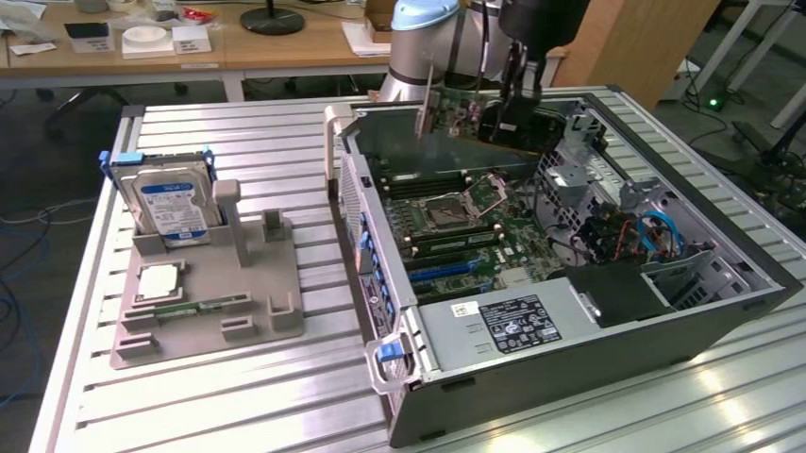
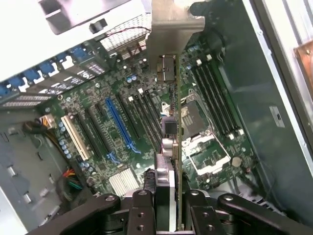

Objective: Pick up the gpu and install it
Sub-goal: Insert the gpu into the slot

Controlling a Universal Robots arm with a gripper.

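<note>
The gpu [image 1: 469,118], a thin green card with a silver end bracket, hangs tilted over the far end of the open computer case [image 1: 705,316]. My gripper [image 1: 514,121] is shut on the card's edge from above. In the wrist view the gpu [image 2: 171,132] appears edge-on, running from my gripper [image 2: 168,213] out to its metal bracket [image 2: 172,27]. Below it lies the motherboard [image 2: 98,142] with its long blue slot [image 2: 120,125] and black slots beside it. The card is above the board and apart from it.
A grey fixture [image 1: 252,326] on the exterior view's left holds an upright hard drive [image 1: 170,203], a square chip [image 1: 158,281] and a memory strip [image 1: 202,307]. Inside the case are a power supply [image 1: 504,326], cables [image 1: 648,236] and a drive cage [image 1: 573,179]. All stand on a slatted metal table [image 1: 226,406].
</note>
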